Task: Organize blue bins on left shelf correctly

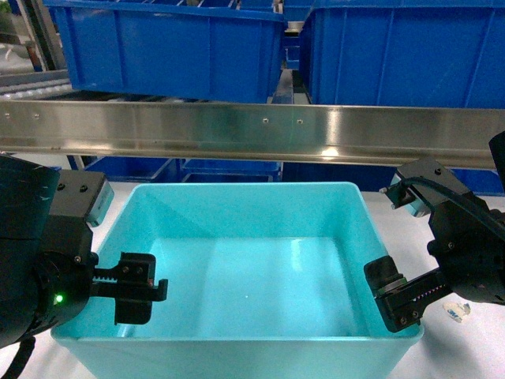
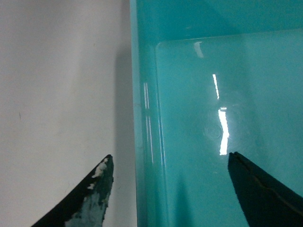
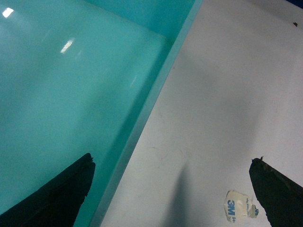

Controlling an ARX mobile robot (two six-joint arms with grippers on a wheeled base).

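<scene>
The light turquoise blue bin stands on the white table, just in front of the left shelf's steel bar. My left gripper is open and straddles the bin's left wall. One of its fingers is over the table and the other is inside the bin. My right gripper is open astride the right wall, with one finger inside and one outside. In both wrist views the left gripper and right gripper hold nothing.
Large dark-blue ribbed crates sit on the shelf's upper tier behind the bar, and more blue crates show below it. A scrap of 3M tape lies on the white table right of the bin.
</scene>
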